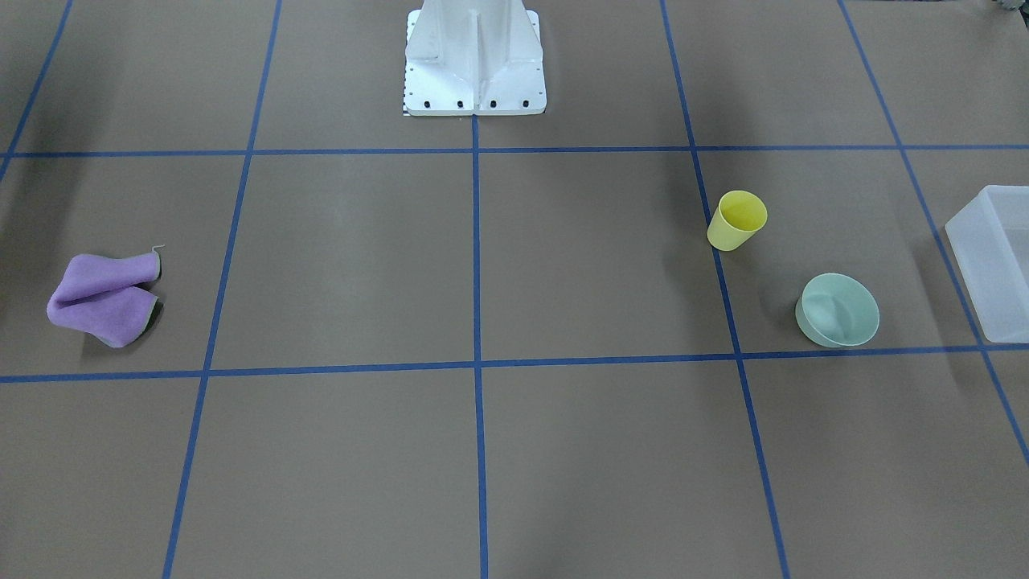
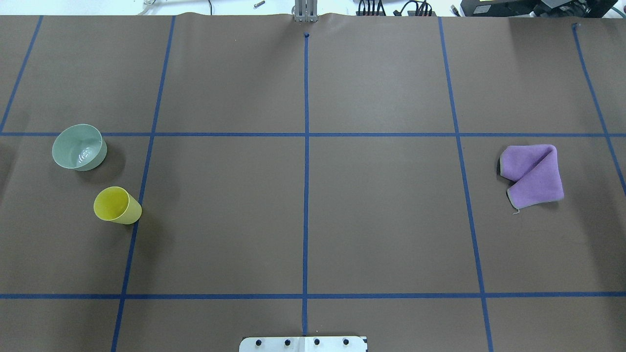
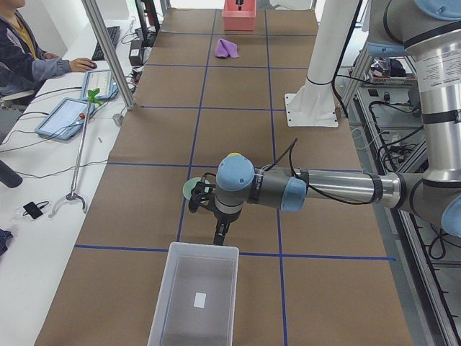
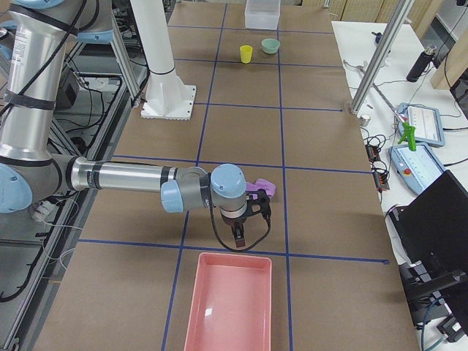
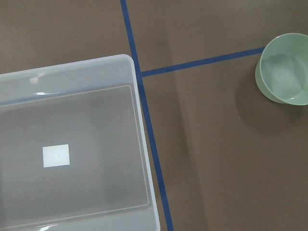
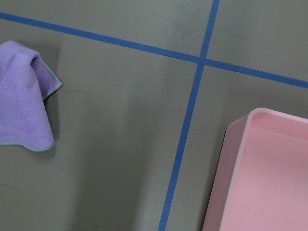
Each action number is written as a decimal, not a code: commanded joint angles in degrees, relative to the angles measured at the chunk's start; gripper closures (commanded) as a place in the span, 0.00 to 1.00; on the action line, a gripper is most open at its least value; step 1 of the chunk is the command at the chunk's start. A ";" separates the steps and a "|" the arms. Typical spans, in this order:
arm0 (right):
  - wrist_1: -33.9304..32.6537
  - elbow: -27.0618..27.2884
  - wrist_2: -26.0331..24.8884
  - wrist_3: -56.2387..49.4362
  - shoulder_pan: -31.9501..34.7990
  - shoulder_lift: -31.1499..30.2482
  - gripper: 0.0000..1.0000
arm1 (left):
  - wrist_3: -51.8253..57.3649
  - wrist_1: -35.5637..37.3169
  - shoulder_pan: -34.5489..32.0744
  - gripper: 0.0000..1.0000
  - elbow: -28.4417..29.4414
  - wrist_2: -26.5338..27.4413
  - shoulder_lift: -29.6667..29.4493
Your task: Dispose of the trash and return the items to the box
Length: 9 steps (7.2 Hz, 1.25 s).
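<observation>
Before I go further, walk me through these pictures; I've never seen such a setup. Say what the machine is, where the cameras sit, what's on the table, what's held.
This is a robot: two jointed arms over a brown table gridded with blue tape. Two pictures look down on the table, one from behind the robot, one facing it; two look along it from either end; two come from wrist cameras. On the robot's left a yellow cup and a mint-green bowl stand upright near an empty translucent bin. On its right lie a crumpled purple cloth and an empty pink tray. The left gripper hangs near the bin, the right gripper near the tray. Neither holds anything; open or shut, I cannot tell.
</observation>
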 commanded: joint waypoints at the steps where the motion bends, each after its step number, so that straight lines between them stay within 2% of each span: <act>1: 0.12 0.16 0.05 0.16 -0.07 -0.07 0.00 | -4.73 0.03 0.43 0.02 -0.69 -0.05 -0.75; 3: 0.12 0.16 0.05 0.16 -0.07 -0.16 0.00 | -11.58 -1.63 2.17 0.02 -0.69 -0.05 -1.64; 4: 0.12 0.25 0.13 0.24 -0.07 -0.16 0.00 | -24.07 -7.64 9.67 0.02 -1.21 0.47 -1.73; 5: 0.12 0.25 0.48 0.16 -0.07 -0.16 0.00 | -36.90 -13.10 17.40 0.02 -2.09 5.26 -1.73; 6: 0.12 0.25 0.84 0.16 -0.07 -0.16 0.00 | -43.12 -13.24 22.44 0.02 -3.14 6.70 -3.21; 8: 0.12 0.25 0.93 0.16 -0.07 -0.16 0.00 | -51.14 -13.07 28.26 0.02 -3.07 7.15 -6.37; 9: 0.12 0.25 0.93 0.16 -0.15 -0.16 0.00 | -56.05 -12.98 33.16 0.02 -3.15 10.81 -8.56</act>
